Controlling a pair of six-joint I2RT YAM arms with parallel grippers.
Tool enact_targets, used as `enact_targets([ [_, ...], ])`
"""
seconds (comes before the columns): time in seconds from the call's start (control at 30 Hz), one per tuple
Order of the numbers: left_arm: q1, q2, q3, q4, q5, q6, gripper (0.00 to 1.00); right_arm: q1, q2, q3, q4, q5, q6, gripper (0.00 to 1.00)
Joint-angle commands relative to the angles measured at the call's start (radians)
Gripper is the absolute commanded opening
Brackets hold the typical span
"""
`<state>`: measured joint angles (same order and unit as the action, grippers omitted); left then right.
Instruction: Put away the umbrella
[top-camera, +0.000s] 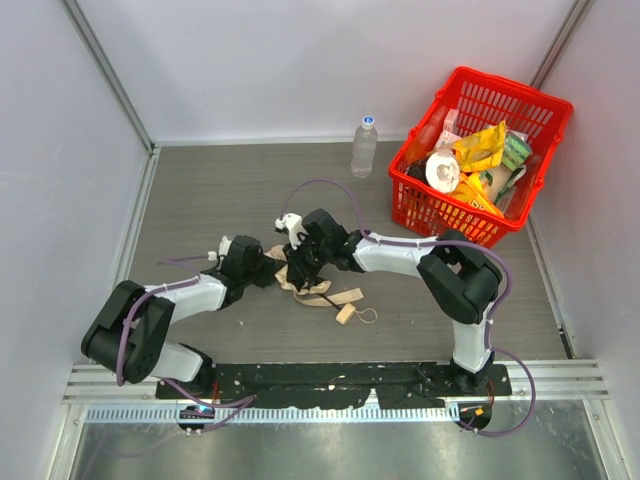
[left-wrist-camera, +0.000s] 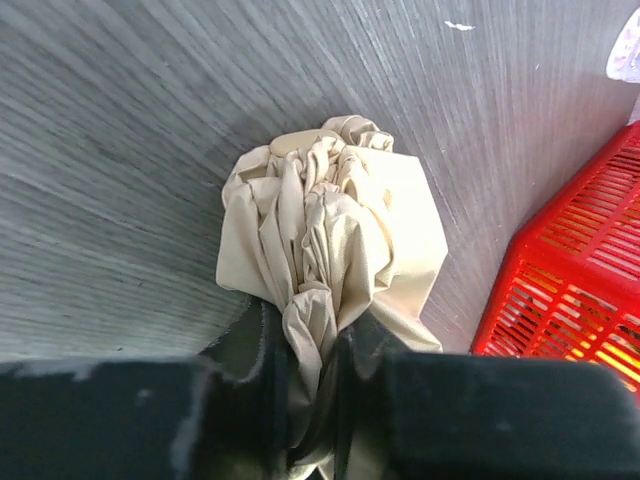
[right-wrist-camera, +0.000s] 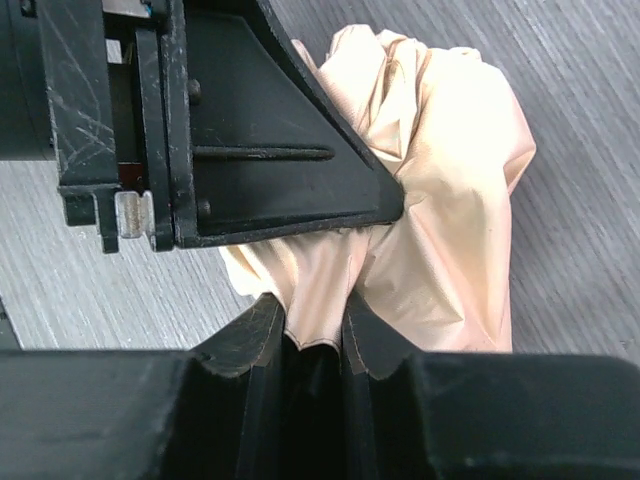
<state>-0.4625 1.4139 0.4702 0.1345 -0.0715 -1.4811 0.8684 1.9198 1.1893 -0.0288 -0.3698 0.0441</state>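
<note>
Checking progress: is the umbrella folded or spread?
Folded, not spread: the umbrella is a bunched fabric bundle, pinched by left pincer and right pincer.

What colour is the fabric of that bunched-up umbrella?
The umbrella is plain pale cream-beige, with no pattern. The left wrist view shows it best.

Looks like a robotics lab test cell, not anybody's home. Plain white panel walls (top-camera: 300, 60) box in a grey wood-look table (top-camera: 200, 200). The left arm (top-camera: 190, 295) and the right arm (top-camera: 400, 255) are bolted to a black base plate (top-camera: 330, 380) along the near edge, with purple cables (top-camera: 330, 185) looping off them. The household stuff reads as props: a red basket (top-camera: 440, 215) stuffed with packets (top-camera: 482, 145), a water bottle (top-camera: 364, 147), a cream umbrella (left-wrist-camera: 330, 230).
</note>
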Motion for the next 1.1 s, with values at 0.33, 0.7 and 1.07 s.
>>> enact_targets([
  [0.33,-0.005,0.043,-0.058,-0.174,0.061,-0.001,0.0,0.196,-0.015,-0.048,-0.154,0.489,0.004,0.56],
  [0.7,-0.005,0.002,-0.033,-0.288,0.122,-0.018,0.0,0.244,0.232,0.104,-0.319,0.853,-0.107,0.52],
  [1.07,-0.005,-0.062,-0.058,-0.21,0.113,-0.016,0.0,0.18,0.182,0.05,-0.376,0.575,-0.113,0.01],
])
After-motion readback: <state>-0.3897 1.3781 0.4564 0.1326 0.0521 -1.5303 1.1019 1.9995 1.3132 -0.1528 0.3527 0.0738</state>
